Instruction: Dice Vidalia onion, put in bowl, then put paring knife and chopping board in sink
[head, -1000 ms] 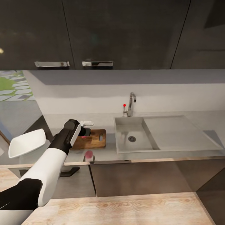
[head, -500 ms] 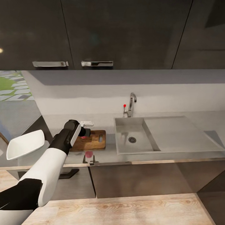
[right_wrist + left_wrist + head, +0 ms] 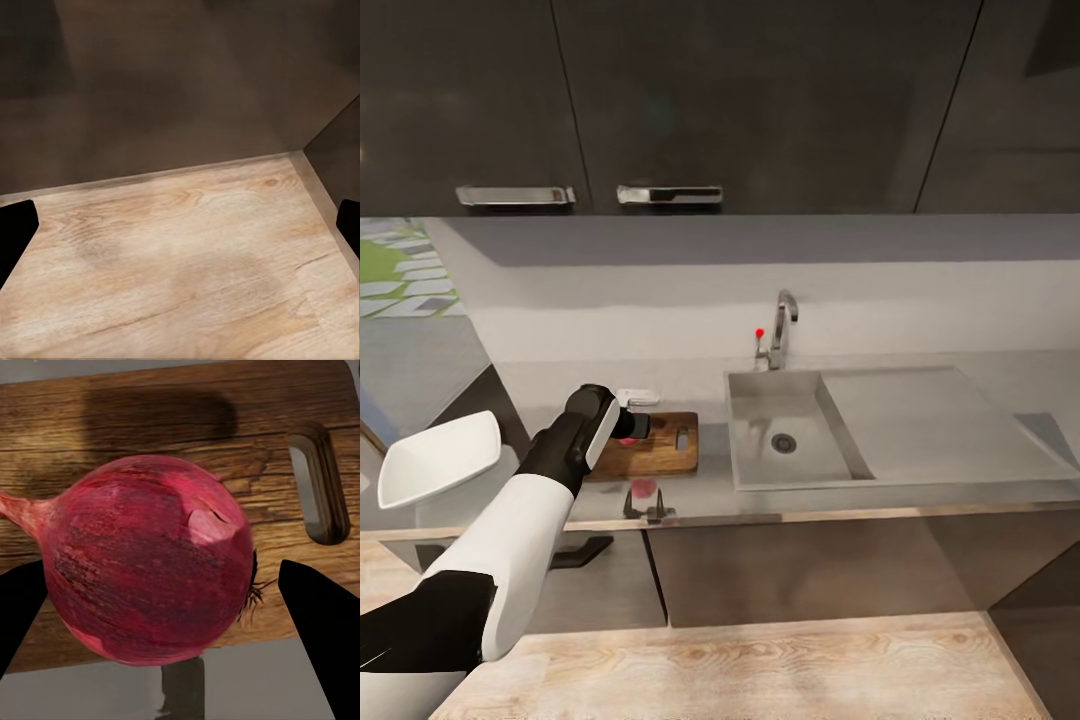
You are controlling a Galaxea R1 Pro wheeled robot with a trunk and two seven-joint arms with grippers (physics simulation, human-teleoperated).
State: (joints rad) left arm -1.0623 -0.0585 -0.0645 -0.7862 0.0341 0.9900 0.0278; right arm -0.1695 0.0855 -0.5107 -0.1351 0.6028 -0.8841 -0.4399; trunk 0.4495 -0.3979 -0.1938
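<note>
Onion [image 3: 146, 559] lower over chopping board [image 3: 180, 427], bowl [image 3: 440, 457] alongside

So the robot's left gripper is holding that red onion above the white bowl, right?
Not quite. The left gripper does hold the red onion, but above the chopping board, not the bowl. The left wrist view shows wood grain beneath the onion and the handle slot to its right.

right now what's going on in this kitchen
The left claw has the red onion between its fingers, over the near edge of the wooden chopping board on the steel countertop. The sink to the board's right is empty. A white bowl sits to the left. The right claw hangs open over the floor.
</note>
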